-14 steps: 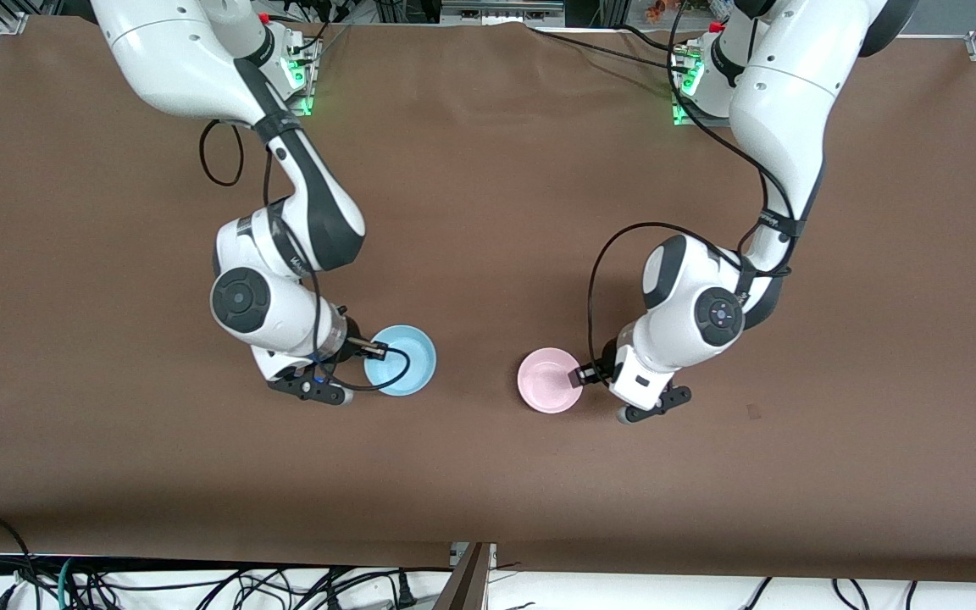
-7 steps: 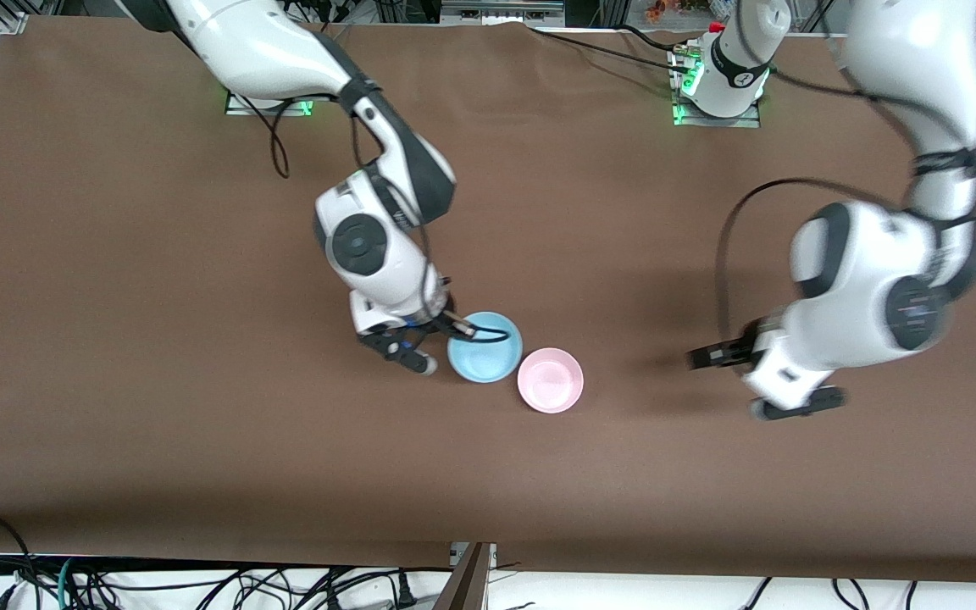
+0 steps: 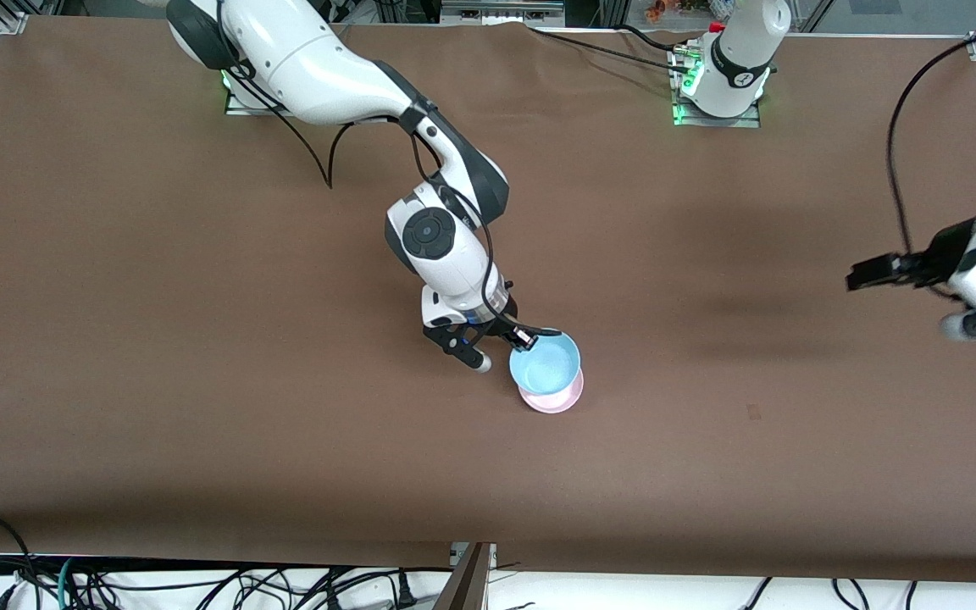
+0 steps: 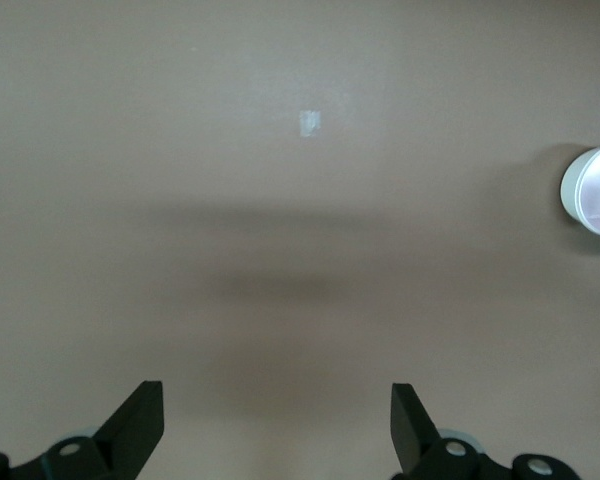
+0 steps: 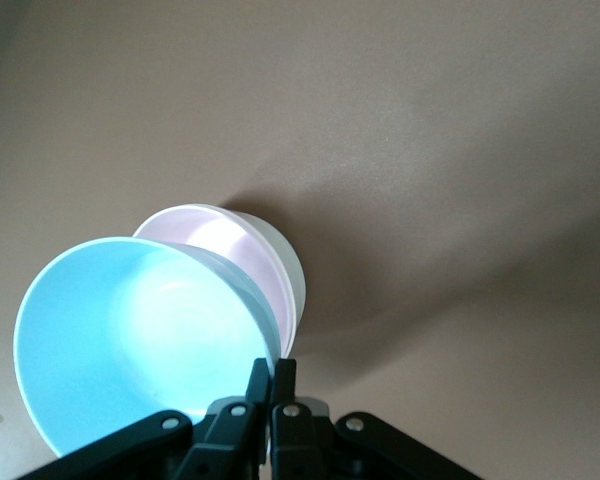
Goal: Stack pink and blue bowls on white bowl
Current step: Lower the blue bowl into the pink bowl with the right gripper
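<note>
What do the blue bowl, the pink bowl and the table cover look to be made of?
Blue bowl: probably thin plastic, smooth and slightly glossy; light glows through its wall. Pink bowl: likely the same plastic, with a thin even rim and a soft sheen. Table cover: matte brown sheet, perhaps paper or cloth; it shows no glare and its edge ripples slightly.

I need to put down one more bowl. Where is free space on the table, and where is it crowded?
The brown table lies bare between the bowls and the right arm's end of the table, and likewise toward the left arm's end under the open left gripper. It is crowded only mid-table, where the right gripper holds the blue bowl over the pink bowl.
</note>
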